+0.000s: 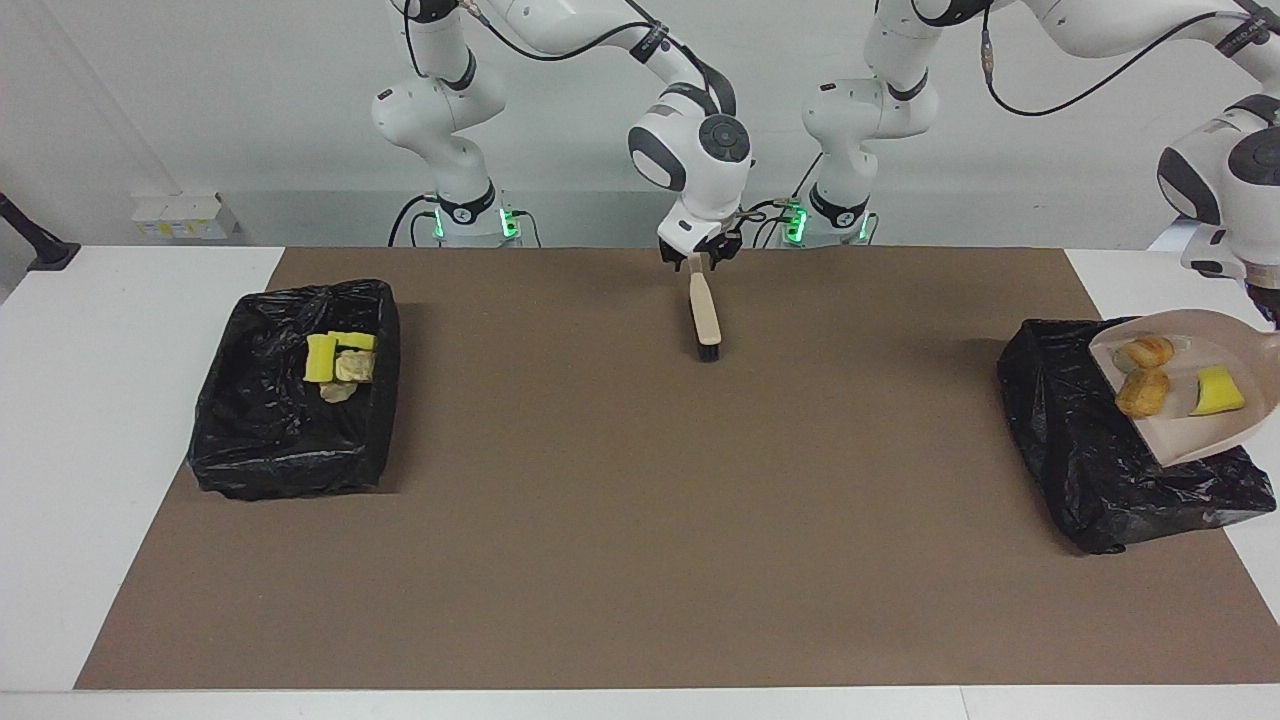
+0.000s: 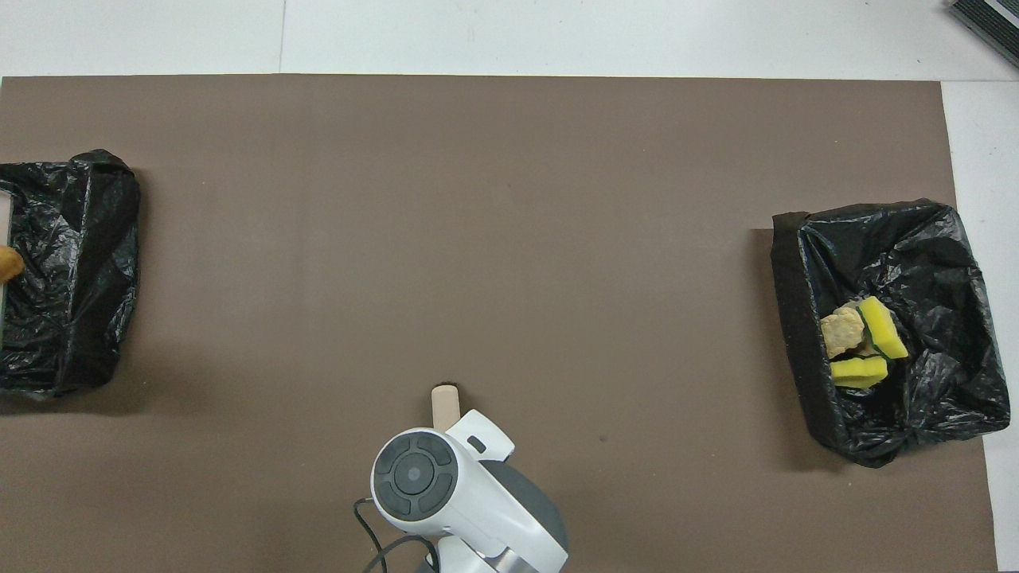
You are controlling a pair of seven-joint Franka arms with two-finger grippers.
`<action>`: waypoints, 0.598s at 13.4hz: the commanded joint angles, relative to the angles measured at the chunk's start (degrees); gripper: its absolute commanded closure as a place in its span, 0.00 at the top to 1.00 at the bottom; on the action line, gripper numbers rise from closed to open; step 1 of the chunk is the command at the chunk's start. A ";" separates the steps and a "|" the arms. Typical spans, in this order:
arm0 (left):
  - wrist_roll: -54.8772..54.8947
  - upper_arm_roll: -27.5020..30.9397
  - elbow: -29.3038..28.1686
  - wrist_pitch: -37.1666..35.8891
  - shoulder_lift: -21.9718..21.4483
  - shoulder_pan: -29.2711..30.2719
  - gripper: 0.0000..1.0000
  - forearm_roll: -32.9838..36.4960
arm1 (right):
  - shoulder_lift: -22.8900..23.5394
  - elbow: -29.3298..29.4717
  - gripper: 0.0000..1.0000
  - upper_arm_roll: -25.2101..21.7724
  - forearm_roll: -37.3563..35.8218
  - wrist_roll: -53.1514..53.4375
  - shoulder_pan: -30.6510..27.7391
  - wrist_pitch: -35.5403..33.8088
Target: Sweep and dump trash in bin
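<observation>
Four scraps [image 1: 340,362] lay binned, three sat in the dustpan [image 1: 1200,430] my left gripper [image 1: 1270,318] clenched over the second bin [image 1: 1080,450]; my right gripper [image 1: 698,262] at the brush [image 1: 706,320], released or not, I could not tell.

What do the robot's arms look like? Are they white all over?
Mostly white. Both arms are made of rounded, glossy white segments with dark grey bands at the joints and round dark grey caps near the wrists. Thin black cables loop along them. Green lights glow at both bases. The right gripper is small and black; the left gripper sits at the picture's edge, hard to see.
</observation>
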 commanded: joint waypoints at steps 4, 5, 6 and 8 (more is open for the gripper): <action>-2.68 0.27 -1.63 -2.21 -2.19 -1.55 0.00 12.19 | -3.87 10.66 1.00 0.37 -0.89 -11.29 -12.68 -12.60; -2.94 0.19 -1.90 -2.21 -2.81 -1.55 0.00 15.61 | -4.14 12.68 1.00 0.11 -1.06 -14.81 -14.52 -15.05; -3.82 0.18 -2.77 -1.86 -3.51 -1.55 0.00 17.47 | -4.14 14.53 1.00 -0.07 -2.54 -17.97 -16.89 -16.99; -4.26 0.18 -6.45 -1.33 -7.09 -2.68 0.00 21.60 | -4.14 18.31 1.00 0.11 -5.10 -21.94 -21.20 -19.46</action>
